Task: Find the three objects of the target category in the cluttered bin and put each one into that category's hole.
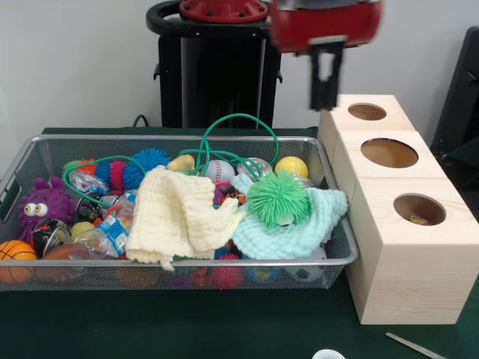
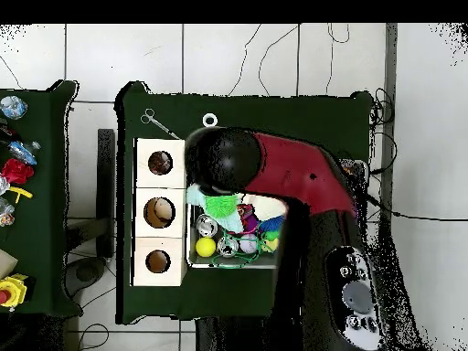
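Observation:
A wire mesh bin (image 1: 22, 161) holds a jumble of toys. In it lie a cream cloth (image 1: 174, 217), a mint cloth (image 1: 299, 228), a green spiky ball (image 1: 278, 197), a yellow ball (image 1: 291, 165), a baseball (image 1: 218, 171) and a looped green cord (image 1: 232, 120). To the bin's right stands a wooden box (image 1: 408, 269) with three round holes; the nearest hole (image 1: 419, 209) has something small inside. My gripper (image 1: 326, 101) hangs shut and empty above the bin's near right corner, beside the nearest hole. In the overhead view the arm (image 2: 292, 174) covers most of the bin.
A purple googly-eyed toy (image 1: 43, 203), an orange ball (image 1: 15, 258), a blue spiky ball (image 1: 148, 161) and a plastic bottle (image 1: 105, 233) fill the bin's left end. Scissors (image 2: 157, 122) and a white ring (image 2: 210, 120) lie on the green table in front of the box.

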Robot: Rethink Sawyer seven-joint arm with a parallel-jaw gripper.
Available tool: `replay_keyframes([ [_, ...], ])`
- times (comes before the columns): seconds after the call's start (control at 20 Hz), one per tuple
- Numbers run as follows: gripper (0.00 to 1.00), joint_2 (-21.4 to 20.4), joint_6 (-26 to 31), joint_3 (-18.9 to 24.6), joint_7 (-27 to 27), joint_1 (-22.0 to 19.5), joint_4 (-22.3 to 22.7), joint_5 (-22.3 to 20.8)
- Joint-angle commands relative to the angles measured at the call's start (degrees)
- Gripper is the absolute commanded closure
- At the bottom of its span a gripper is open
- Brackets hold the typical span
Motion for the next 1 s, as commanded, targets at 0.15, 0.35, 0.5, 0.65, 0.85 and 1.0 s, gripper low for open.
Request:
replay_keyframes([
  [0.15,1.0,4.36,-3.18,12.62,-26.86,-14.75,8.54,-11.24],
  [0.35,1.0,7.61,-1.39,17.14,-30.37,-19.66,5.9,-14.47],
  [0.5,1.0,9.89,-1.11,19.26,-31.86,-21.86,4.08,-16.64],
  [0.65,1.0,11.82,-2.42,20.13,-30.98,-22.53,2.68,-18.95],
  [0.85,1.0,13.34,-1.9,20.68,-30.05,-22.77,0.98,-21.08],
  [1.0,1.0,13.09,-0.63,21.53,-29.98,-23.44,1.01,-22.32],
])
